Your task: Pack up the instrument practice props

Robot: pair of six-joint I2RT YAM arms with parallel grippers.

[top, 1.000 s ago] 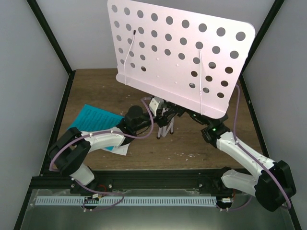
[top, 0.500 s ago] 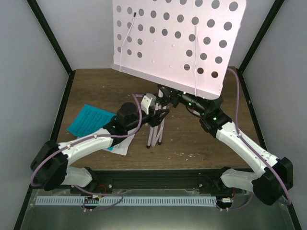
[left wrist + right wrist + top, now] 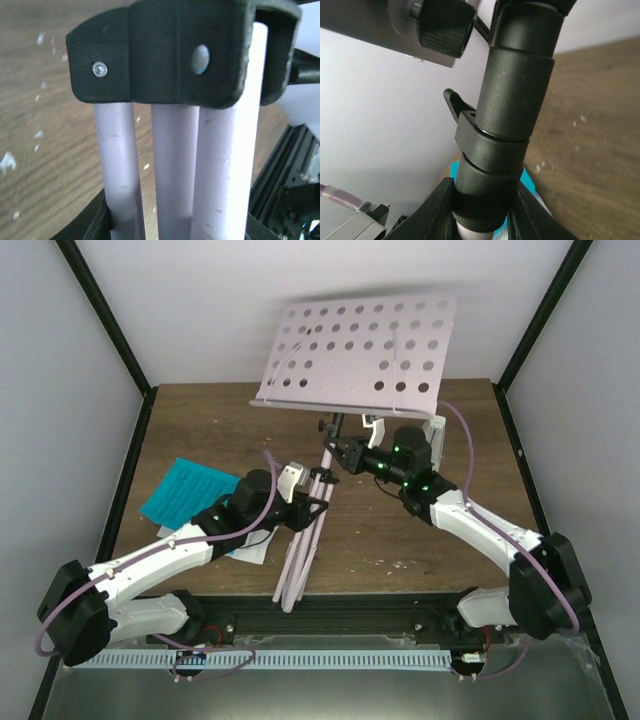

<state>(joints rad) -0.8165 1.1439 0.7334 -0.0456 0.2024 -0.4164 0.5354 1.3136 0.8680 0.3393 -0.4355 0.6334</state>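
The pale pink music stand has its perforated desk (image 3: pixel 360 350) tipped back over the far side of the table. Its three legs (image 3: pixel 300 560) are folded together and slant toward the near edge. My left gripper (image 3: pixel 318 502) is shut on the bundled legs (image 3: pixel 170 165), just below the black hub (image 3: pixel 170 50). My right gripper (image 3: pixel 345 455) is shut on the stand's black pole collar (image 3: pixel 495 165). The teal booklet (image 3: pixel 190 490) lies flat at the left, partly under my left arm. A small white thing (image 3: pixel 438 430), perhaps the metronome, shows partly behind my right wrist.
The brown table (image 3: pixel 220 420) is framed by black corner posts and pale walls. A black rail (image 3: pixel 340 615) runs along the near edge, and the feet of the folded legs reach it.
The stand has tipped: its desk swung back and away from the camera, and the folded legs swung toward the near rail. My right gripper kept its hold, my left gripper closed on the legs and my left arm stretched right.
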